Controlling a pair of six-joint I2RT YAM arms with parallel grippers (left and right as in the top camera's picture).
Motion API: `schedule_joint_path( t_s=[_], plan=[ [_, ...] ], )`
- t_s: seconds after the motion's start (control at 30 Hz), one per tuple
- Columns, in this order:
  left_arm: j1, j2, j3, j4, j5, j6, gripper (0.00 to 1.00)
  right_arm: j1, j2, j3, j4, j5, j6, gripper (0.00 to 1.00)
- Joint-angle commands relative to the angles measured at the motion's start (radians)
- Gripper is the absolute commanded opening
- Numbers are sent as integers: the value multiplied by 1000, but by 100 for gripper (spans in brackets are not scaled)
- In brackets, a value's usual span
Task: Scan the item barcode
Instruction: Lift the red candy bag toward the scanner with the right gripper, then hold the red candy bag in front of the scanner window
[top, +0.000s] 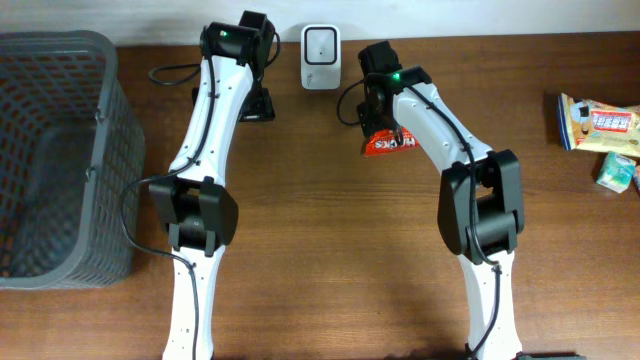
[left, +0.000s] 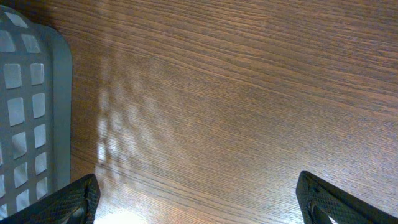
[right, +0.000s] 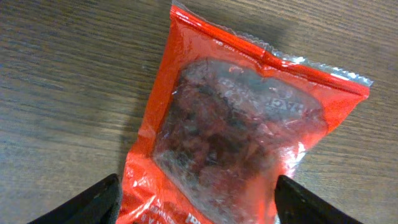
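Observation:
The item is a red snack packet (right: 236, 118) with a clear window showing dark contents; it lies on the wooden table just right of centre at the back (top: 392, 145). My right gripper (right: 196, 190) hangs right over it, open, with one finger on either side of the packet's near end. In the overhead view the right gripper (top: 383, 128) partly hides the packet. A white scanner (top: 320, 57) stands at the back edge, up and to the left of the packet. No barcode shows on the packet's upper face. My left gripper (top: 258, 104) is open over bare wood (left: 198, 190).
A dark grey mesh basket (top: 50, 150) fills the left end of the table, and its wall shows in the left wrist view (left: 28, 93). Two more snack packets lie at the far right, a yellow one (top: 598, 122) and a green one (top: 618, 172).

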Motion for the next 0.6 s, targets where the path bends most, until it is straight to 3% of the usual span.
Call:
schedule_joint_path(
  t_s=[0.0,0.2,0.27,0.33,0.4,0.53,0.57],
  plan=[
    [0,-13,-3,-1,-13,-12,99,-25,39,-8,0,1,106,79],
    [0,-13,-3,-1,-13,-12,99,-58,93,-8,-51,5,148,79],
    [0,-13,-3,-1,-13,-12,99,-63,93,-8,-56,0,195,84],
    [0,-13,-3,-1,-13,-12,99,-64,93,-8,-52,1,196,73],
    [0,-13,-3,-1,-13,-12,99,-63,93,-2,-41,0,196,43],
    [0,-13,-3,-1,-13,-12,99,-62,91,64,-44,1,189,22],
    [0,-13,-3,-1,-13,-12,99,-62,91,98,-53,1,188,20]
  ],
)
